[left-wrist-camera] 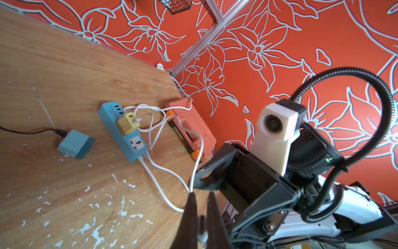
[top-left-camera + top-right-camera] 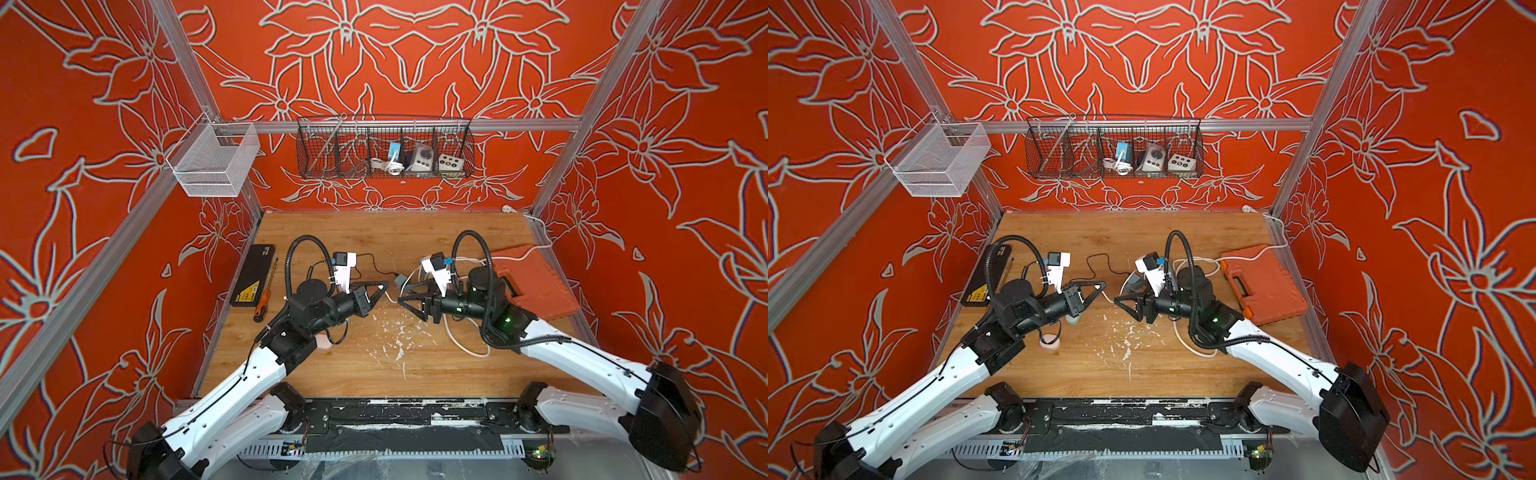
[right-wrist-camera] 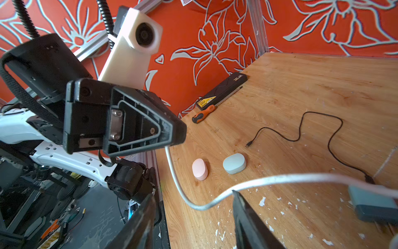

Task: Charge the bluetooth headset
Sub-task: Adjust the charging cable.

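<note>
Left arm (image 2: 232,395) and right arm (image 2: 582,360): white shells, black joints. Ribbed black conduit (image 2: 308,237) loops over each wrist beside a white camera housing (image 2: 344,272).

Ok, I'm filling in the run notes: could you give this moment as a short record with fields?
left tool: shut on the free end of the white cable
right tool: open, white cable crossing near it, not gripped
cable source: yellow charger plugged into the blue power strip
earbud cases: pink case and grey-blue case, side by side on the table, closed, nothing plugged in
black cable: loose on the table, attached to a grey adapter lying apart from the strip
</note>
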`<action>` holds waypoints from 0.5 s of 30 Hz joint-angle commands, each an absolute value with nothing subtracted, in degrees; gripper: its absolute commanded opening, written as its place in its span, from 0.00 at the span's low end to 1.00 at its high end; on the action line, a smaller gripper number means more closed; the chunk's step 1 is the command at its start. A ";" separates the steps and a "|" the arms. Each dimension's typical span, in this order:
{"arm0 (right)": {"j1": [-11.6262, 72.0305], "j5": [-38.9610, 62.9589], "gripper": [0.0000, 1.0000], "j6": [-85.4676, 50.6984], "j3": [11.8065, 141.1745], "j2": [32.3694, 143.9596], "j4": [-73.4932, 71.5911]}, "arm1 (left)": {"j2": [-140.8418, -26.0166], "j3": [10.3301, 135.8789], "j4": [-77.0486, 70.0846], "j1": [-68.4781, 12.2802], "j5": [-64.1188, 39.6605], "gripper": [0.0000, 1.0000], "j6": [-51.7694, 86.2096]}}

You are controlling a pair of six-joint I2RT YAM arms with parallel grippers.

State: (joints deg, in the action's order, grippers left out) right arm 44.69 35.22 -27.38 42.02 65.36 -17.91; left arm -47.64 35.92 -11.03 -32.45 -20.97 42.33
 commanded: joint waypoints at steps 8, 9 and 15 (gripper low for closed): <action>45.05 38.65 0.56 -28.86 42.29 63.65 -22.01 | -46.28 36.39 -9.78 -33.14 -17.86 0.00 40.79; 45.05 38.27 0.56 -28.55 41.49 62.24 -20.92 | -46.19 36.39 -9.63 -33.13 -17.53 0.00 40.70; 45.13 36.39 0.52 -27.29 37.65 52.56 -15.90 | -47.44 36.24 -10.37 -33.14 -18.59 0.00 40.98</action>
State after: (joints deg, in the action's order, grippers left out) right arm 44.69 37.30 -27.79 38.61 55.37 -17.43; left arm -47.24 35.83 -9.50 -32.75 -18.35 41.58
